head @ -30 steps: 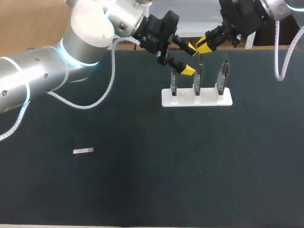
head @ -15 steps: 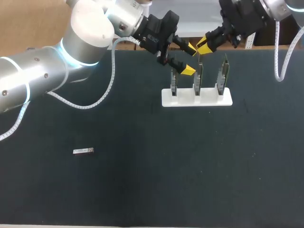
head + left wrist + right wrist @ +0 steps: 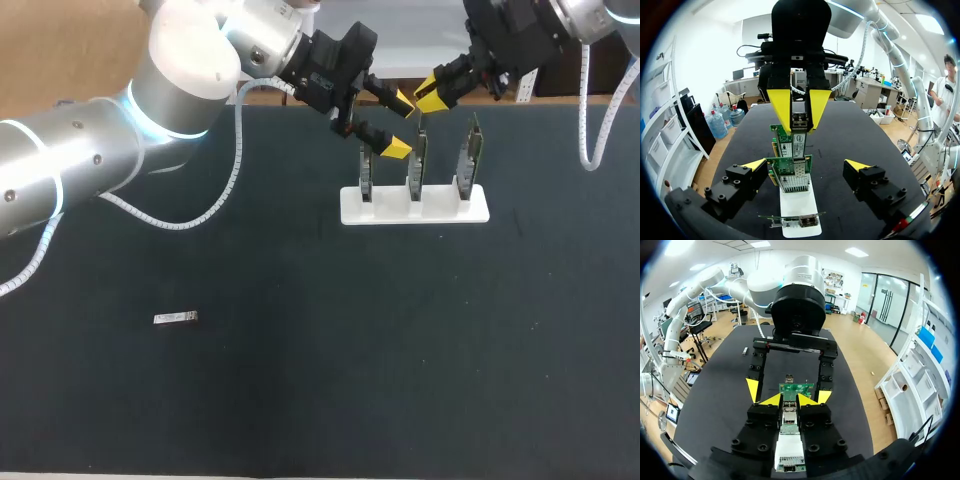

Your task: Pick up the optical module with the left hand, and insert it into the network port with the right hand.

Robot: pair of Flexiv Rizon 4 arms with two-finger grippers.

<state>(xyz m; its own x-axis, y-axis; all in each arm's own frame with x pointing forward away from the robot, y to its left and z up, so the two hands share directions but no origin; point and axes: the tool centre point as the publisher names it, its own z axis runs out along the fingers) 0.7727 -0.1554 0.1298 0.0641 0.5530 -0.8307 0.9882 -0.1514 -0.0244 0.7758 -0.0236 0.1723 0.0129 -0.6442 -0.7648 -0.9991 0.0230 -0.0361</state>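
Right gripper (image 3: 430, 97), upper centre-right of the head view, is clamped on an optical module (image 3: 799, 134). The module sits at the top of the middle network card (image 3: 417, 165), one of three upright in a white stand (image 3: 350, 212); contact cannot be confirmed. Left gripper (image 3: 400, 122) is just beside it, fingers spread wide, grasping nothing. A second module (image 3: 176, 318) lies flat on the table (image 3: 400, 350), lower left.

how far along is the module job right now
Done: the optical module sits in the right gripper, shut on it; the left gripper is open. In hand: the module is held over the middle network card on the white rack. Left: seating it in the port, which isn't visibly done.
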